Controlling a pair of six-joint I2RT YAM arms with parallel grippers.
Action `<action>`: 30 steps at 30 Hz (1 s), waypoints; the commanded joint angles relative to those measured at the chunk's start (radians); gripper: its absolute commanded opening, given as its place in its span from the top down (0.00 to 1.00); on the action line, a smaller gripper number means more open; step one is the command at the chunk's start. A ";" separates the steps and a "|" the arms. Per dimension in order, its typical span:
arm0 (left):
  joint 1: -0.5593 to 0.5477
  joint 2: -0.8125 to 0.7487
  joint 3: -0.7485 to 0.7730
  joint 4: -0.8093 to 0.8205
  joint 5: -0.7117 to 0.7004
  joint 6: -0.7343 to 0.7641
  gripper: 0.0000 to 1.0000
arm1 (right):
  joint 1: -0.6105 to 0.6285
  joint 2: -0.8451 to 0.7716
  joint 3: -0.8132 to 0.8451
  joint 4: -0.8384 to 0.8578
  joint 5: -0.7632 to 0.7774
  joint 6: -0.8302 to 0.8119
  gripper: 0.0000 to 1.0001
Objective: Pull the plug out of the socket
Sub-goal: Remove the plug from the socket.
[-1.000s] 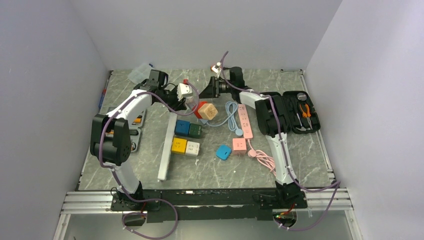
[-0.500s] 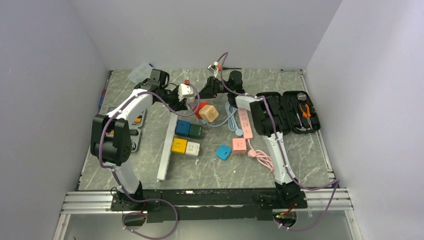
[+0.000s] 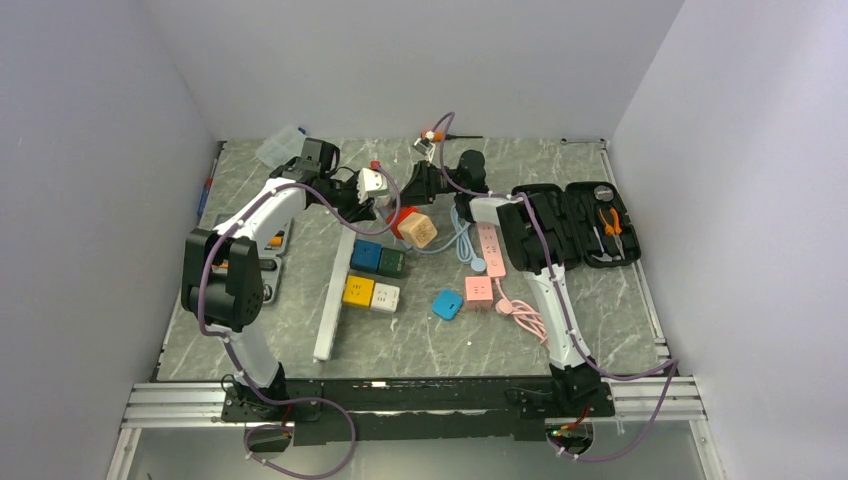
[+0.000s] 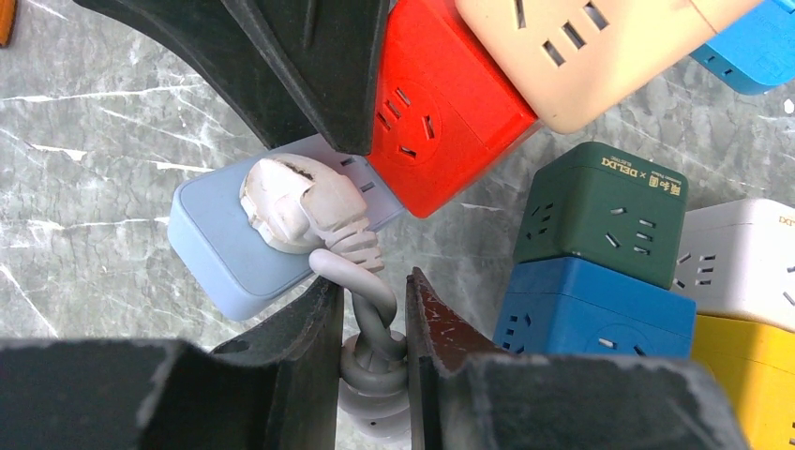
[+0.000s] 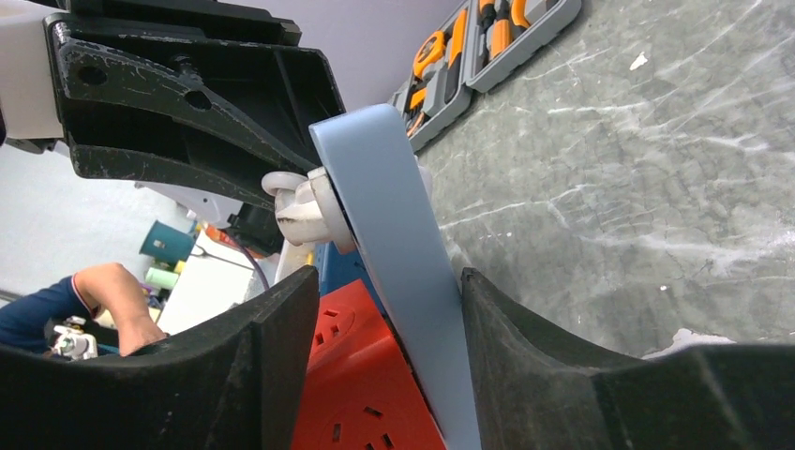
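Observation:
A white plug (image 4: pixel 300 202) sits in a light blue socket (image 4: pixel 220 248) held just above the table. My left gripper (image 4: pixel 373 286) is shut on the plug's grey cable (image 4: pixel 349 272), just below the plug. In the right wrist view, my right gripper (image 5: pixel 389 274) straddles the light blue socket (image 5: pixel 394 216). Its right finger touches the socket and a gap shows at its left finger. The plug (image 5: pixel 305 211) juts out beyond the fingertips. A red cube socket (image 5: pixel 356 375) lies under the jaws. From above, both grippers meet near the table's back middle (image 3: pixel 395 195).
A beige cube (image 4: pixel 581 52), a green cube (image 4: pixel 600 211) and a blue cube (image 4: pixel 581 300) crowd beside the red one (image 4: pixel 436 122). A pink power strip (image 3: pixel 490 245), a white bar (image 3: pixel 335 295) and an open tool case (image 3: pixel 590 225) lie on the table.
My right arm has moved slightly toward the table's front, to the socket, and its jaws have narrowed around it. The left gripper has kept its hold on the cable.

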 commanded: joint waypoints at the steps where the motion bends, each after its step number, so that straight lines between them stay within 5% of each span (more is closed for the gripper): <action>1: -0.013 -0.046 0.057 0.060 0.104 0.022 1.00 | 0.022 -0.012 0.057 0.039 -0.076 -0.028 0.44; 6: -0.013 -0.046 0.056 0.055 0.096 0.047 1.00 | 0.024 -0.010 0.063 0.055 -0.104 -0.013 0.61; 13: -0.018 -0.026 0.098 0.033 0.064 0.077 1.00 | 0.021 -0.011 0.089 0.415 -0.144 0.314 0.91; 18: -0.021 -0.010 0.109 0.005 0.015 0.095 0.81 | 0.022 -0.098 0.017 0.391 -0.113 0.270 1.00; 20: -0.021 -0.006 0.107 0.001 0.002 0.096 0.70 | 0.024 -0.168 -0.058 0.226 -0.086 0.093 1.00; 22: -0.021 -0.004 0.099 0.011 -0.005 0.090 0.68 | 0.023 -0.257 -0.138 -0.171 -0.039 -0.221 1.00; 25: -0.021 0.000 0.088 0.033 -0.011 0.072 0.67 | 0.053 -0.362 -0.031 -1.104 0.222 -1.037 1.00; 27: -0.021 0.002 0.084 0.052 -0.006 0.051 0.68 | 0.071 -0.344 0.052 -1.290 0.309 -1.140 1.00; 30: -0.021 0.004 0.081 0.065 0.002 0.033 0.70 | 0.070 -0.361 0.040 -1.296 0.391 -1.132 1.00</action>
